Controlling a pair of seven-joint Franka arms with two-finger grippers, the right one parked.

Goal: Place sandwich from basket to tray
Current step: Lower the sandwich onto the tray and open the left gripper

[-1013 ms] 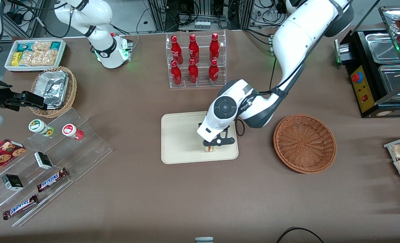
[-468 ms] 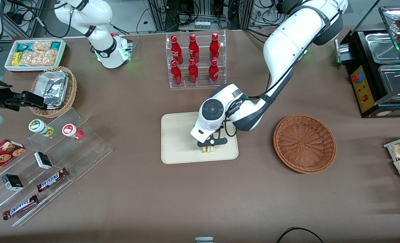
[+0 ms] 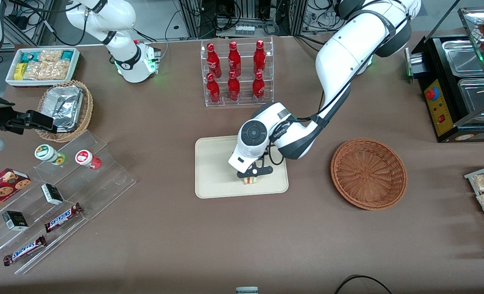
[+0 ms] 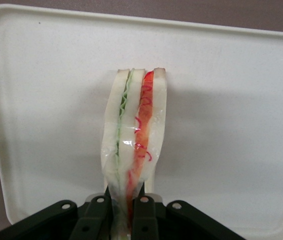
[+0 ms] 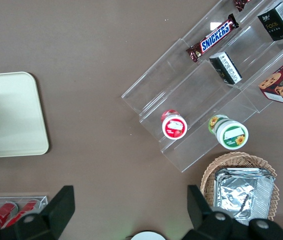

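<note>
We see the hand over the tray, fingers clamped on the sandwich. In the wrist view the sandwich stands on edge w/ its cut side toward the camera, green layer beside red layer between pale bread, wrapped in clear film; fingers pinch it at one end. From the front view the sandwich pokes out just below the hand, on the part of the tray nearer the front camera. We can't tell if it touches the tray floor or hangs just above it. The brown wicker basket sits on the bench beside the tray, toward the working arm's end, apart from it, w/ nothing in it.
</note>
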